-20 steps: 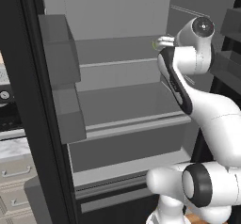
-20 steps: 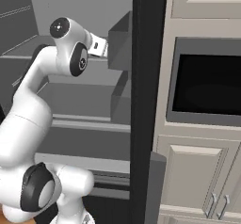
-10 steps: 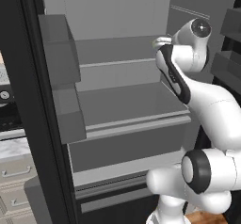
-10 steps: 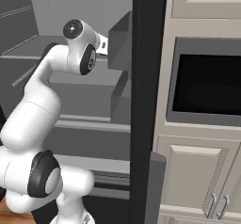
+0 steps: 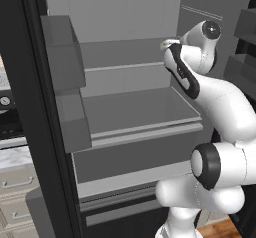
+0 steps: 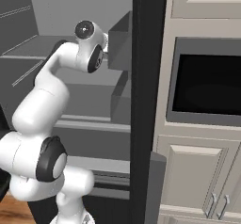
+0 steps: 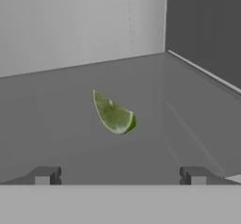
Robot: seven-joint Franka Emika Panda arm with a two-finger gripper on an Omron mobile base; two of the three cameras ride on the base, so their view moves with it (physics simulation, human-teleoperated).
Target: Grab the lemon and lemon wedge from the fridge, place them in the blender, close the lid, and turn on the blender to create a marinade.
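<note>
Your gripper (image 7: 120, 175) is wide open and holds nothing. The wedge (image 7: 114, 114) lies on a fridge (image 5: 135, 109) shelf, ahead of the fingertips (image 7: 43, 175) and centred between them, untouched.

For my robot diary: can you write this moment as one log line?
stage: reaching into fridge | gripper: open, empty | target: lemon wedge lying on shelf, ahead between fingertips, untouched
</note>
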